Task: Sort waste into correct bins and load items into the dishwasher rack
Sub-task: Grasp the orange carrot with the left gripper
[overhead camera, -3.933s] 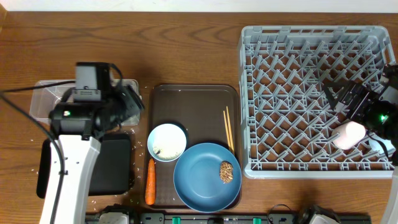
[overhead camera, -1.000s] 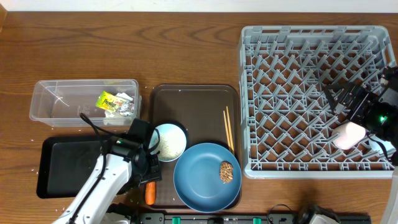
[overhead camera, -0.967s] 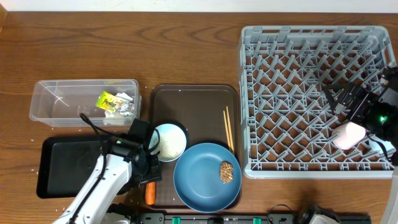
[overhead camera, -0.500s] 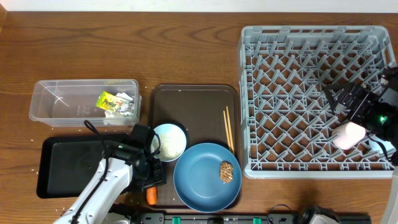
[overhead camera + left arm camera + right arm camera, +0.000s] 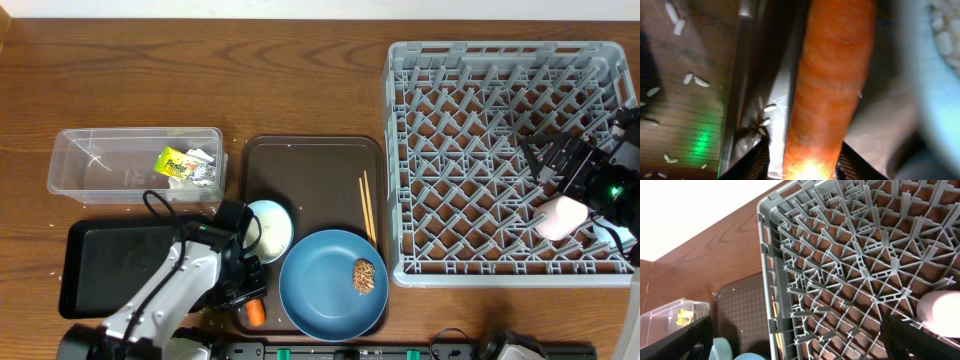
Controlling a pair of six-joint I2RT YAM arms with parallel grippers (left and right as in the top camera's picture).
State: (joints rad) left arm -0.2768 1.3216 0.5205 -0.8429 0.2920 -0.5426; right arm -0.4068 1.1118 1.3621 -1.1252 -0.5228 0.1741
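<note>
Carrot (image 5: 255, 313) lies at the brown tray's (image 5: 315, 160) near left corner, my left tool (image 5: 802, 167) closing on it. My right tool (image 5: 540, 160) hangs wide over the rack (image 5: 500, 55). Wrapper (image 5: 178, 161) and paper (image 5: 205, 172) are in the tub (image 5: 80, 150), and a cup (image 5: 560, 216) is in the rack. By my judgement the lump (image 5: 364, 276), plate (image 5: 320, 290), bowl (image 5: 275, 225) and chopsticks (image 5: 368, 205) remain.

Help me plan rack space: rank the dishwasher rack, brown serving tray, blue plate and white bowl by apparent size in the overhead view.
Largest to smallest:
dishwasher rack
brown serving tray
blue plate
white bowl, partly hidden by the left arm
</note>
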